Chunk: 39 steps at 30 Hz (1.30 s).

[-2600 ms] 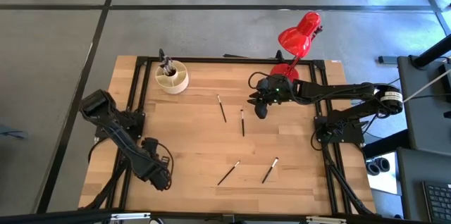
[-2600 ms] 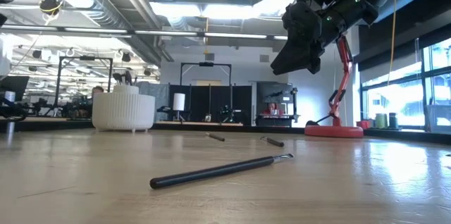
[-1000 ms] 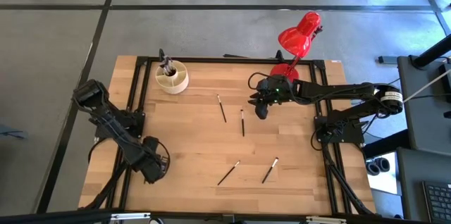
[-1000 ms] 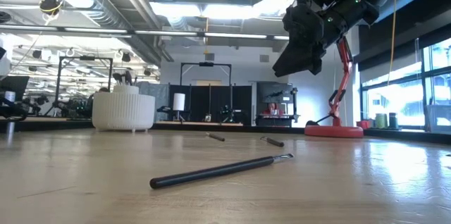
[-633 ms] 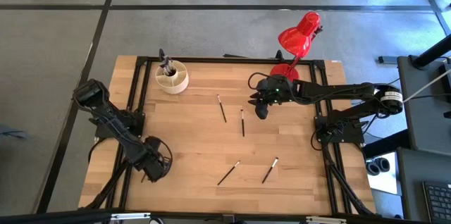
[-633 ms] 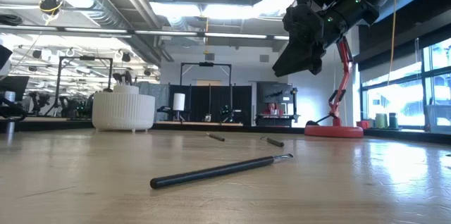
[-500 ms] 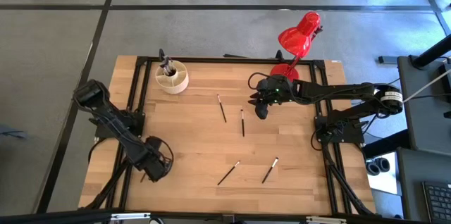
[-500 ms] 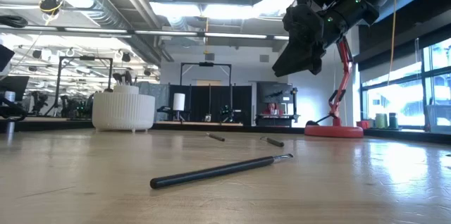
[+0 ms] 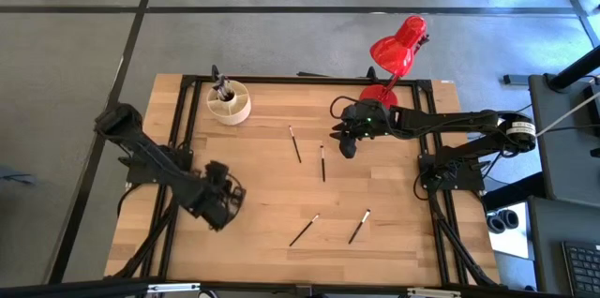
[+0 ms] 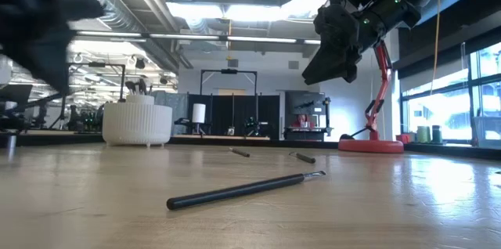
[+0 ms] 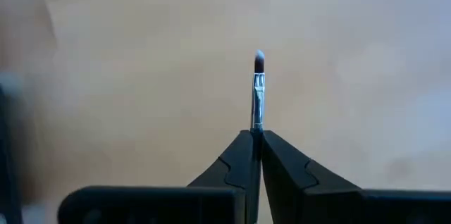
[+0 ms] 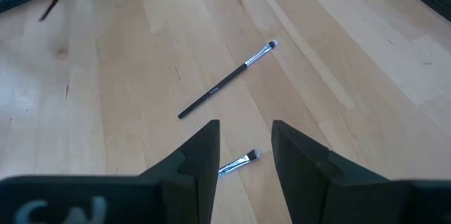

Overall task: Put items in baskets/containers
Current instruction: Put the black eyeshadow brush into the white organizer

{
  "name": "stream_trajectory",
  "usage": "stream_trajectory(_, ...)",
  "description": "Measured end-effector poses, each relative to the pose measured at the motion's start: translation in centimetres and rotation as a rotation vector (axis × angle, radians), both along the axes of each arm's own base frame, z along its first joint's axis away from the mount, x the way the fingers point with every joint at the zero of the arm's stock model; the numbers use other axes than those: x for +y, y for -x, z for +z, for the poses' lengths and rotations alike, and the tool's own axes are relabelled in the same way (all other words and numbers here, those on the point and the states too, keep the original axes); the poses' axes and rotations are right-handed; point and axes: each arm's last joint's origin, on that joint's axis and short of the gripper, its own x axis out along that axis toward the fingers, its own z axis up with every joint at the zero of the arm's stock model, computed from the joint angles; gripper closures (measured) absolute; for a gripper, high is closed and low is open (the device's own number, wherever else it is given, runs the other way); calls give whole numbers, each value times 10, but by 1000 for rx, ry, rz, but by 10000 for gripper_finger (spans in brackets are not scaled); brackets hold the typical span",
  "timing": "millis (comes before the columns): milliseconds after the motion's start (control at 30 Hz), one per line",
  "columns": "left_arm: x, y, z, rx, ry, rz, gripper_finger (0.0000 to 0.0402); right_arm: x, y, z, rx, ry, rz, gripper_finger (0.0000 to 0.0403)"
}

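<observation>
Wooden table (image 9: 262, 186) with black frame rails fills the high view. Red desk lamp (image 9: 397, 47) stands at the far right edge, its base just behind the right arm. Left arm reaches in from the near-left side; left gripper (image 9: 223, 206) hangs over the near-left part of the table, fingers (image 11: 239, 160) clenched on a thin makeup brush (image 11: 257, 90) — the bristle tip sticks out past the fingertips in the left wrist view. Right arm stretches in from the right; right gripper (image 9: 346, 145) hovers above the table near the lamp base, jaws apart with nothing between them, seen raised high in the low view (image 10: 333, 45). Cream-white round organiser (image 9: 229, 101) sits at the far-left corner of the table, with a few dark brush handles poking out of it. 4 loose brushes lie on the table — 2 in the middle near the right gripper (image 9: 294, 144) (image 9: 322, 162), 2 nearer the front edge (image 9: 304, 230) (image 9: 359, 226). All 4 lie flat, well apart from the organiser. Right wrist view shows 1 brush (image 12: 225, 79) ahead of the fingers and a shorter one (image 12: 238, 162) between them, on the wood below.
</observation>
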Motion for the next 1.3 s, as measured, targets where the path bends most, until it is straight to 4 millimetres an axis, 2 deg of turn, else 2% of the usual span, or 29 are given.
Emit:
stream_trajectory(167, 41, -9, 14, -16, -227, 54, 380, 0, 0, 0, 0, -1, 0, 274)
stream_trajectory(367, 99, -16, 29, 25, -507, 165, 380, 0, 0, 0, 1, 3, 2, 274)
stream_trajectory(567, 152, -5, 52, 13, -655, 371, 380, -1, 0, 0, 4, 18, 9, 274)
stream_trajectory(767, 181, 8, 79, -43, -743, 484, 380, -2, 1, 0, 13, 52, -7, 274)
stream_trajectory(967, 209, -3, 96, -24, -810, 510, 380, -3, 1, 0, 17, 64, -26, 274)
stream_trajectory(1133, 232, -21, 95, 42, -842, 498, 380, -3, 1, 0, 16, 63, -26, 274)
stream_trajectory(1300, 250, -33, 77, 110, -817, 490, 380, -3, 1, 0, 18, 68, -22, 274)
